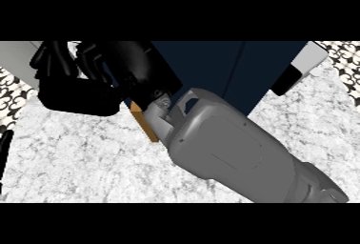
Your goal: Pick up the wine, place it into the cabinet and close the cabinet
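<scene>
My right forearm [232, 147] runs from the lower right up to the middle of the head view. Its black hand [84, 81] lies at the upper left, against the left side of the dark navy cabinet [218, 66]. A thin wooden panel edge [145, 121] shows just below the hand, beside the wrist. I cannot pick out the wine; the black hand and arm cover that spot. A narrow black sliver [5, 157] at the left edge looks like part of my left hand.
The counter [77, 162] is grey-white marble. A white piece with a black end [299, 69] sticks out at the cabinet's right side. Patterned tiles [345, 57] show at the far upper right and upper left.
</scene>
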### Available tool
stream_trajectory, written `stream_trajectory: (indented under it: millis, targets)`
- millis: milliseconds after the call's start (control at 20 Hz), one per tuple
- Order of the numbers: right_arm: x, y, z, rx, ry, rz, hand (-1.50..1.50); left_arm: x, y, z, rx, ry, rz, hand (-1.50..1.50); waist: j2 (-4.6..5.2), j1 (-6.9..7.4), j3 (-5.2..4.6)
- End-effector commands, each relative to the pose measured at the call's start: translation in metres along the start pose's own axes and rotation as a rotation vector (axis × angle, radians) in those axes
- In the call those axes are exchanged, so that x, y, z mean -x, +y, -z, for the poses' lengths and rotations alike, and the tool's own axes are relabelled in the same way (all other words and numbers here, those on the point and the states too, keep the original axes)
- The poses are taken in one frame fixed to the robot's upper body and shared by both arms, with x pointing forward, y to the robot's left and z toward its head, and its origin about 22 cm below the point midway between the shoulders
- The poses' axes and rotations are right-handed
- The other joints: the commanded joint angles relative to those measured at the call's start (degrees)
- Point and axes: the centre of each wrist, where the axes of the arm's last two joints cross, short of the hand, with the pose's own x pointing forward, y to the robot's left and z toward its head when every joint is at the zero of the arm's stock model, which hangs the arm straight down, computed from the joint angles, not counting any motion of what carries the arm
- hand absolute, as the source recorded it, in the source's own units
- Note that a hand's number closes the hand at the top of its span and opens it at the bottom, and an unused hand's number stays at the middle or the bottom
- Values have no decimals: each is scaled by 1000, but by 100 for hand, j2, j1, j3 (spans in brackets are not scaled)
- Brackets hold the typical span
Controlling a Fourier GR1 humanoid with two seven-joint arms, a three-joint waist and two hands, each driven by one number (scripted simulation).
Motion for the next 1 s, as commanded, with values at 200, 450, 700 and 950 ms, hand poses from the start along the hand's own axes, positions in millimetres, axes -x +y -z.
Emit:
stream_trajectory:
  millis: [200, 450, 700, 950]
  targets:
    - [33, -44, 24, 34, 41, -19, 150, -12, -12, -5, -3, 0, 8, -150, -13, 1, 8]
    - [52, -55, 38, 78, 42, -45, 150, 6, -2, 6, 1, -11, 17, -150, 29, 15, 0]
    - [60, -91, 30, 108, 35, -136, 150, 3, -9, 5, 20, 16, 1, -150, 43, -9, 2]
    - [66, -90, 29, 81, 51, -137, 150, 5, -7, 13, 6, -9, 8, -150, 32, -56, 2]
